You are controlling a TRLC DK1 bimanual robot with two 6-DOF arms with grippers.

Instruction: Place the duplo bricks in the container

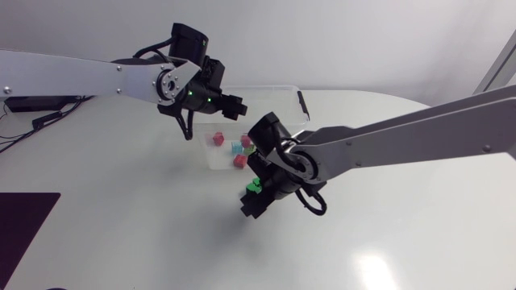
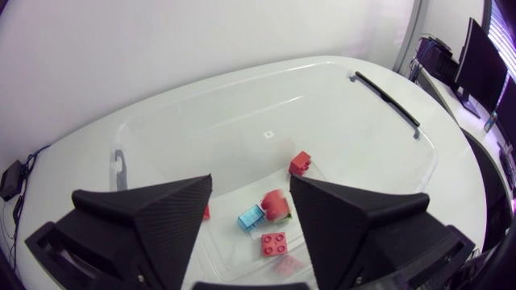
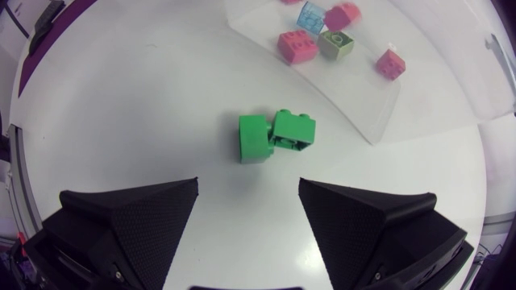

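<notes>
Our right end effector [image 3: 248, 184] open over two green bricks [image 3: 290, 130] — left end effector [image 2: 251, 179] open above the container [image 2: 242, 105].

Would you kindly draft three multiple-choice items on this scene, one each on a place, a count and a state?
1. Where do the two green bricks lie?
A. Inside the container
B. On the table outside the container, ahead of the right tool
C. In a person's hand

2. How many blue bricks are in the container?
A. None
B. One
C. Three

3. How does the right tool stand?
A. Open, holding nothing
B. Shut on a green brick
C. Shut, holding nothing

Key:
1 B: they rest on bare table short of the container's wall.
2 B: only one shows, among the red bricks.
3 A: its fingers stand apart, with the green bricks lying clear ahead of them.
</notes>
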